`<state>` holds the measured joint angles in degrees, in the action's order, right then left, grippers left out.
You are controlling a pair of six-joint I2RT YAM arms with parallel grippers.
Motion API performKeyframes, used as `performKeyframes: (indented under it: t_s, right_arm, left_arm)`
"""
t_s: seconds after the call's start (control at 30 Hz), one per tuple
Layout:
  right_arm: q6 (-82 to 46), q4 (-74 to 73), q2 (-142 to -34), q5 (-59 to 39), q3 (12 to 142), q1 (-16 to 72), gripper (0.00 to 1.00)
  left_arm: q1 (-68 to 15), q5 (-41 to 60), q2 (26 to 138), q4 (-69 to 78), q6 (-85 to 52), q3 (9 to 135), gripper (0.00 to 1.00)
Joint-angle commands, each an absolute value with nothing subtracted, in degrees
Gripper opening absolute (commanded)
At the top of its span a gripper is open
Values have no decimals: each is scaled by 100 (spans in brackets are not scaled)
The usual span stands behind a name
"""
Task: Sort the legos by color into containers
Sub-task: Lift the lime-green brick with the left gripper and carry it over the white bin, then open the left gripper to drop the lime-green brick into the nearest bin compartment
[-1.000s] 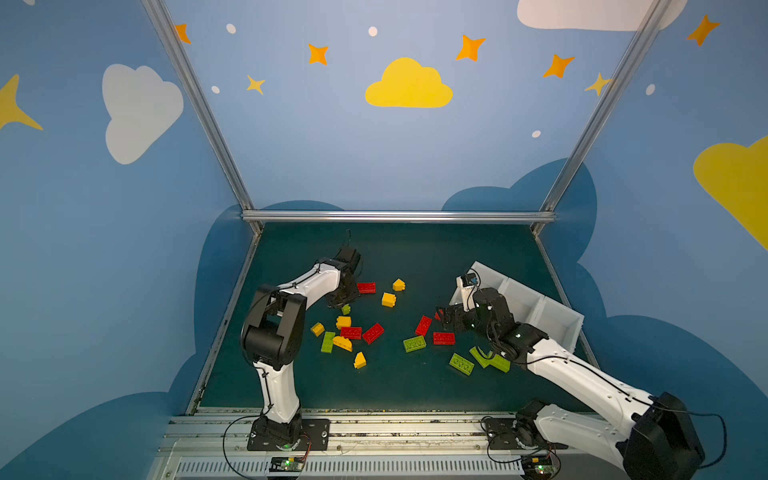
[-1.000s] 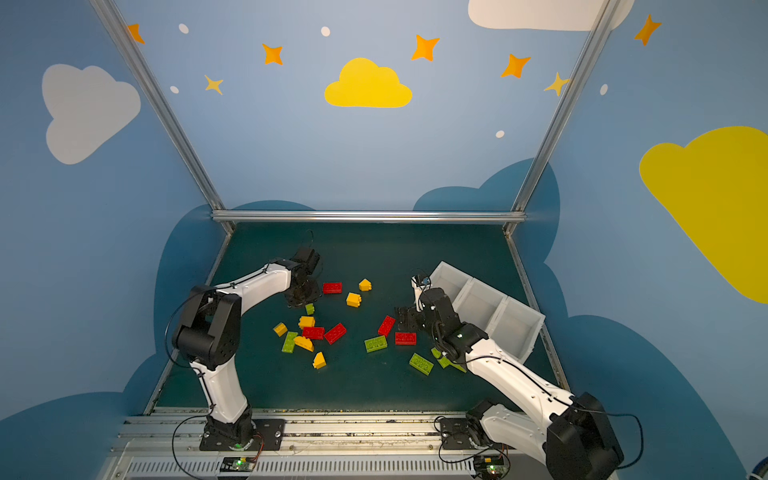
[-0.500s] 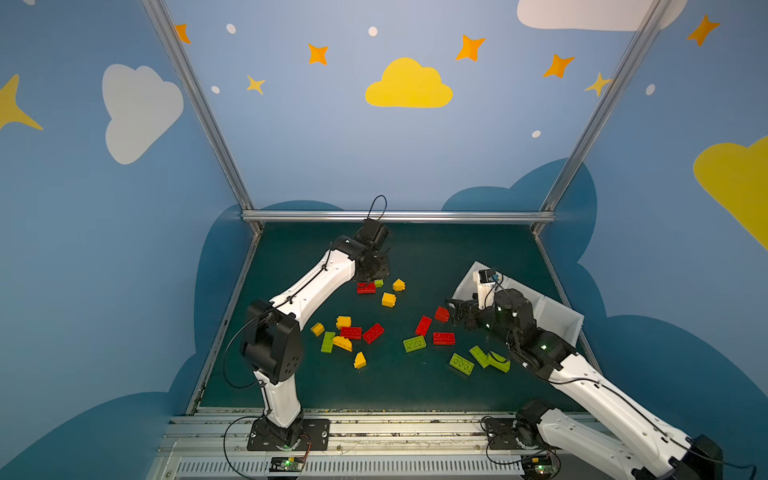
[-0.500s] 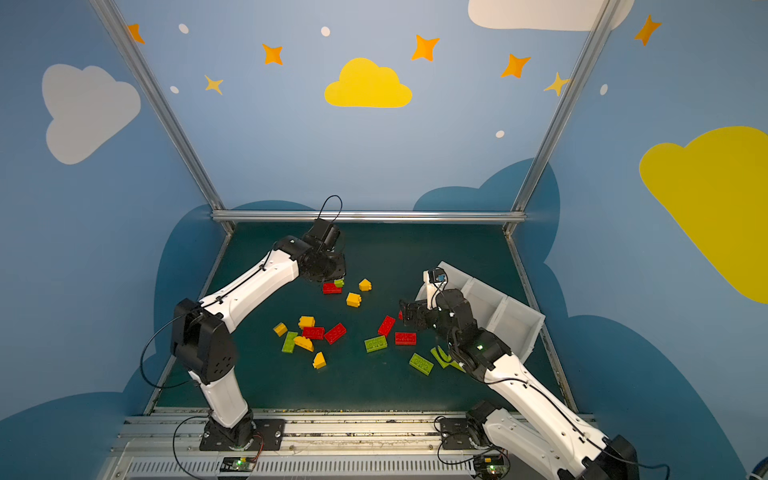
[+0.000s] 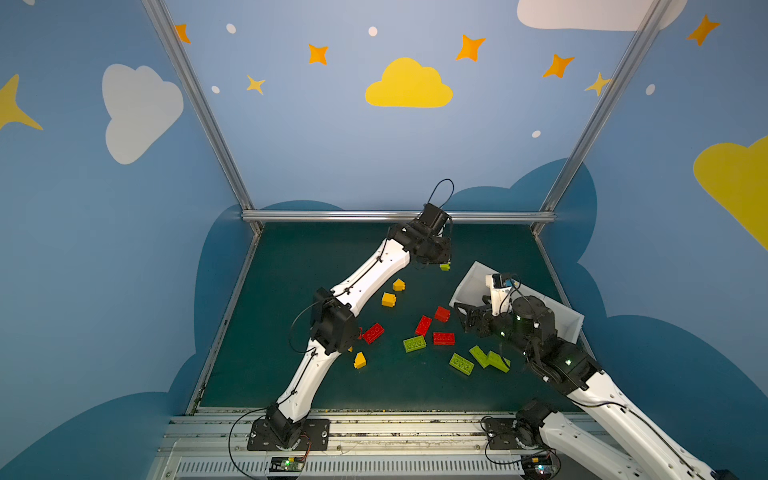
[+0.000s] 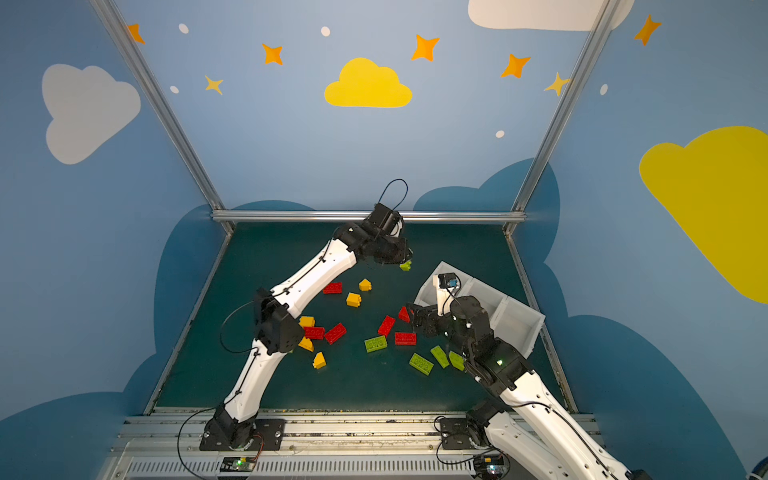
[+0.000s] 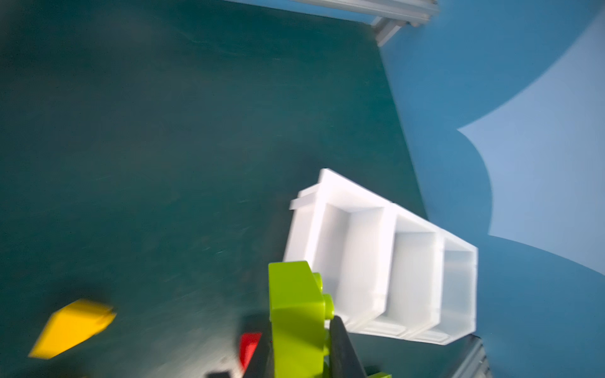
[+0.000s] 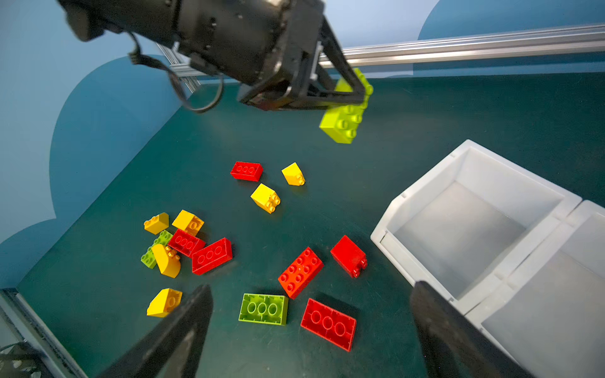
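Observation:
My left gripper [image 5: 444,262] is shut on a lime green lego [image 5: 445,267] [image 7: 296,314] [image 8: 343,124], held in the air over the back of the mat, just left of the far end of the containers [image 5: 469,282] [image 7: 389,216] [image 8: 425,183]. The white bins that show look empty. Red [image 5: 444,338], green [image 5: 414,344] and yellow [image 5: 389,299] legos lie scattered on the green mat. My right gripper [image 5: 463,316] [image 8: 311,289] stands open above an upturned green lego [image 8: 263,309] and a red one [image 8: 328,324], beside the nearest bin.
An aluminium rail [image 5: 395,215] and blue walls close the mat at the back and sides. My left arm's elbow [image 5: 332,324] hangs over the left cluster of bricks. Three green bricks [image 5: 484,357] lie close to my right forearm.
My left arm has risen from the left bricks and swung right towards the containers with the green lego in it. The right gripper has stayed open and drawn back a little to the right.

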<state>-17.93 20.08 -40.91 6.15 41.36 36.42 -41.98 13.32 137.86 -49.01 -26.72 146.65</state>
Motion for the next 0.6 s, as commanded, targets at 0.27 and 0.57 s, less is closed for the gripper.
performKeyframes:
  t_s: [0.27, 0.57]
  right_arm:
    - [-1942, 2522, -3733, 387, 3961, 3653, 92]
    - [-2069, 2664, -3730, 402, 3900, 3656, 92]
  left_arm:
    - [-4524, 2404, 15102, -3549, -3381, 15434, 20]
    - [-4553, 2455, 15455, -3066, -3561, 15468, 21]
